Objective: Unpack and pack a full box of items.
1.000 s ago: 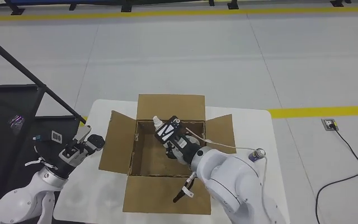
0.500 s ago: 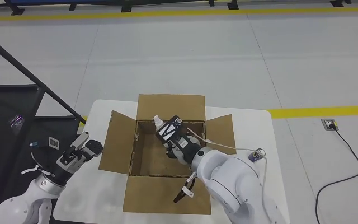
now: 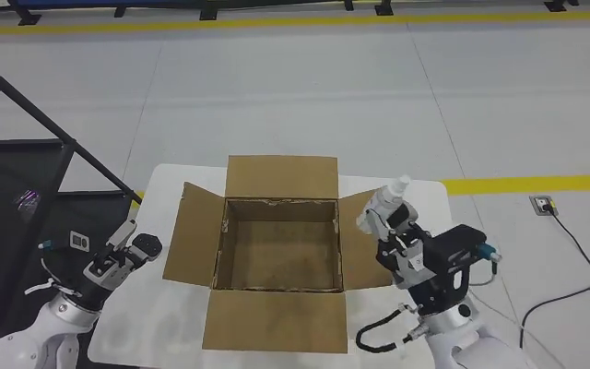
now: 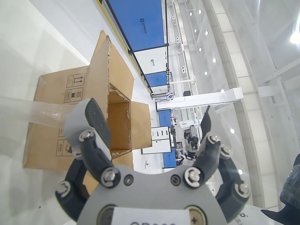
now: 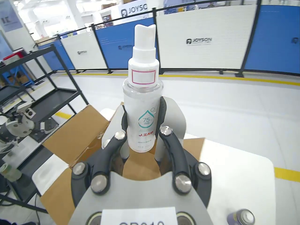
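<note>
- Top view: my right end effector (image 3: 392, 220) has swung out of the box (image 3: 281, 175). It now sits above the right flap, clamped on the bottle (image 3: 396, 194).
- Right wrist view: both fingers (image 5: 164, 108) pinch the bottle's lower body. It is upright, nozzle up.
- The box interior looks bare, so I judge the unpacking is nearly done. Setting the bottle on the bench (image 3: 175, 184) likely comes next.
- My left end effector (image 3: 138, 249) is still beside the left flap. It is spread wide and holds nothing.
- The bench is white, and a can (image 5: 240, 216) stands near its right edge.
- Room: pale floor (image 3: 277, 83), yellow line (image 3: 516, 184), blue-and-white panels (image 5: 201, 40), black rack (image 5: 54, 101) on my left.
</note>
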Action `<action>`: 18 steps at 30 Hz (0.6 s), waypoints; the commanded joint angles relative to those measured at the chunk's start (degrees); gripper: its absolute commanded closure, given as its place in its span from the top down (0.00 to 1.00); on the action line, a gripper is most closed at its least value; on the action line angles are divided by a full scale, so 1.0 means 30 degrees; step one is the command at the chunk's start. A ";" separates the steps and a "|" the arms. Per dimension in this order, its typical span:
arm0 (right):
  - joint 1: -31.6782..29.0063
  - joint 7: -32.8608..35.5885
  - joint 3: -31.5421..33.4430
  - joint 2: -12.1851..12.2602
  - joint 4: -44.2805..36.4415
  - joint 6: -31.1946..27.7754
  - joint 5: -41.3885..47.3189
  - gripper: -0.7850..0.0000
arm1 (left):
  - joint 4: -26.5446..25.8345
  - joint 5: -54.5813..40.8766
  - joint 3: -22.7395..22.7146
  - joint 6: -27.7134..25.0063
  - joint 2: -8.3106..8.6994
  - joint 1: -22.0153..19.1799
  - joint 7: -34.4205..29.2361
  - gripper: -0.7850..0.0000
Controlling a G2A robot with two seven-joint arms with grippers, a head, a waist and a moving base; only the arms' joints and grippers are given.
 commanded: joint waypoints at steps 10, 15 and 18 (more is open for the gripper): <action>-0.7319 -0.6497 0.4380 0.0165 0.0837 0.1871 -0.0667 0.00 | 0.0000 0.0000 0.0000 -0.0001 0.0000 0.0000 0.0001 1.00; -0.8097 -0.7693 0.5242 0.0140 0.3175 0.2513 0.0477 0.00 | 0.0000 0.0000 0.0000 -0.0001 0.0000 0.0000 0.0001 1.00; -0.7665 -0.7830 0.5286 0.0155 0.4825 0.2381 0.1045 0.00 | 0.0000 0.0000 0.0000 -0.0001 0.0000 0.0000 0.0001 1.00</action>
